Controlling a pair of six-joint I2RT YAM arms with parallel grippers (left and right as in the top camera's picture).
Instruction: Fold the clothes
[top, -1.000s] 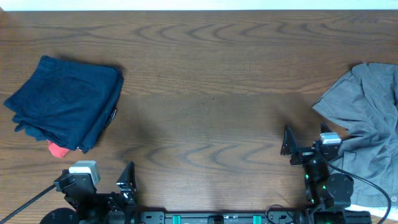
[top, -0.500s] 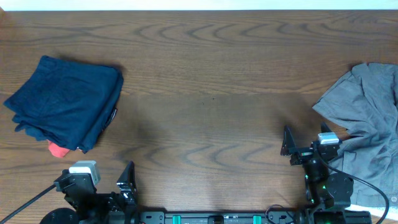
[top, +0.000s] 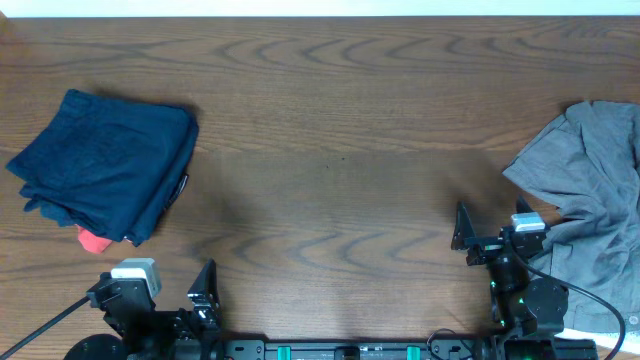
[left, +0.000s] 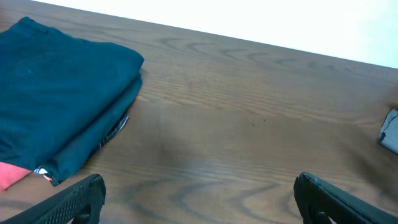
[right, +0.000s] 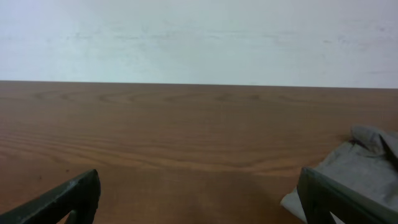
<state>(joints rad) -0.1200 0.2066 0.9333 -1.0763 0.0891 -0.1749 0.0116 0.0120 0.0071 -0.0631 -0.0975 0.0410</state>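
Observation:
Folded dark navy shorts (top: 105, 165) lie at the table's left, with a coral-red piece (top: 92, 240) poking out under their near edge. They also show in the left wrist view (left: 59, 96), the coral-red piece (left: 12, 175) at the bottom left. A crumpled grey garment (top: 595, 200) lies at the right edge and shows in the right wrist view (right: 367, 165). My left gripper (left: 199, 199) is open and empty near the front edge, right of the shorts. My right gripper (right: 199, 199) is open and empty, just left of the grey garment.
The wooden table (top: 330, 150) stretches between the two garments. A white wall (right: 199, 37) rises beyond the table's far edge. The arm bases (top: 350, 345) sit along the front edge.

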